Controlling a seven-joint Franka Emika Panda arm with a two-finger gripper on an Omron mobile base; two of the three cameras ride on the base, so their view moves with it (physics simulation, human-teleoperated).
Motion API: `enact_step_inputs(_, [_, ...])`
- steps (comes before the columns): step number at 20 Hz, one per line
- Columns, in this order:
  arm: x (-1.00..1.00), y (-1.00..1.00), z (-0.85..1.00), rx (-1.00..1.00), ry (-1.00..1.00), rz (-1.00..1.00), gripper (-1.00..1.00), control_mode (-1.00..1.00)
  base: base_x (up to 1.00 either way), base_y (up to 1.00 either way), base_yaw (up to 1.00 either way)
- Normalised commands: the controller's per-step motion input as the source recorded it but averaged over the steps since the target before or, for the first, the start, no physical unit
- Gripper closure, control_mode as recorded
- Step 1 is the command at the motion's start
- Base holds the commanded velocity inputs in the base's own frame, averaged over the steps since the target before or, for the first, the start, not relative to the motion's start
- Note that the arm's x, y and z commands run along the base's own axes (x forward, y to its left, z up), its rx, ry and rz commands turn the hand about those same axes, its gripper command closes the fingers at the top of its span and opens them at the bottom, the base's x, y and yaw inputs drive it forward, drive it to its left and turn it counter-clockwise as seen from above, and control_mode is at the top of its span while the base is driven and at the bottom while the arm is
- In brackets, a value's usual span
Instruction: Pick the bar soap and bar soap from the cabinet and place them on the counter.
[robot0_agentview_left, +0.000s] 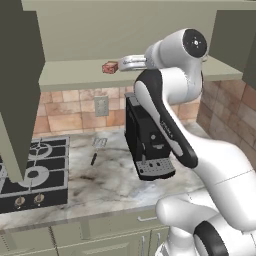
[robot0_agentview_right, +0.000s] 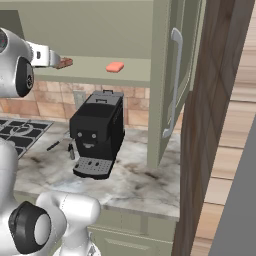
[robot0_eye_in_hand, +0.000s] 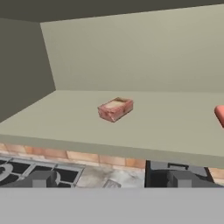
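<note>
- Gripper reaches out level toward the open cabinet, its jaws spread fully wide and holding nothing; in the hand view the two dark fingertips stand far apart at the bottom edge.
- Boxy orange-brown bar soap lies flat on the cabinet's shelf floor, paler top face up, turned at a slight angle; in the left base view it sits just in front of the jaws, and contact cannot be made out.
- Coral-red bar soap lies on the same shelf, well apart from the boxy one, nearer the cabinet's side wall; in the hand view its end shows at the right edge.
- Cabinet door with its long silver handle stands swung open.
- Counter below carries a black coffee machine under the shelf; beside it lies a small dark-handled utensil.
- Gas hob is set into the counter next to the utensil.
- Brick-patterned backsplash runs behind, with a wall socket on it.
</note>
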Motion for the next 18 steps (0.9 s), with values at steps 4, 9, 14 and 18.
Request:
enact_step_inputs(4, [0.18,0.0,0.0,0.0,0.0,0.0,-1.0,-1.0,0.0,0.0,0.0])
enact_step_inputs(9, [0.16,0.02,-0.1,0.0,0.01,0.0,-1.0,-1.0,0.0,0.0,0.0])
enact_step_inputs(14, [0.18,0.05,-0.06,-0.01,0.0,0.0,-1.0,-1.0,0.0,0.0,0.0])
enact_step_inputs(18, [0.25,0.02,0.0,-0.01,0.01,0.0,-1.0,-1.0,0.0,0.0,0.0])
